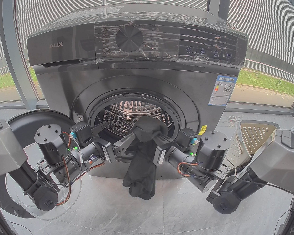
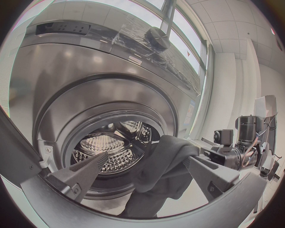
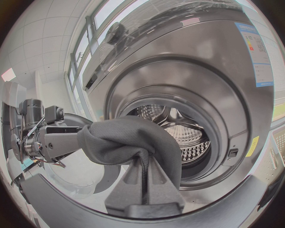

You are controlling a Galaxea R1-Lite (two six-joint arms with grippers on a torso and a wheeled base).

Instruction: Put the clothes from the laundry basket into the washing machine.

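Black garment (image 1: 145, 155) in mid-air just before the round mouth of the dark grey washing machine (image 1: 139, 77), bunched into a knot at the top, the long rest dangling past the lower rim of the opening toward the grey stone floor (image 1: 117, 215); whether the hem touches the floor, cannot tell. Pinched at that bunched top by the right gripper (image 1: 159, 138), jaws pressed together on a fold of the cloth, reaching in from the right side of the opening. Opposite it, the left gripper (image 1: 120, 128) with jaws spread wide apart: one finger laid against the left side of the bunch, the other out in front of the opening and apart from the cloth. Behind the cloth, the perforated steel drum (image 1: 134, 112), shiny and lit. Round door (image 1: 30, 124) swung open to the left, behind the left arm. Pale perforated laundry basket (image 1: 254, 137) on the floor to the right of the machine, partly behind the right arm, contents hidden. Clear plastic film taped over the control panel and its round dial (image 1: 129, 38).
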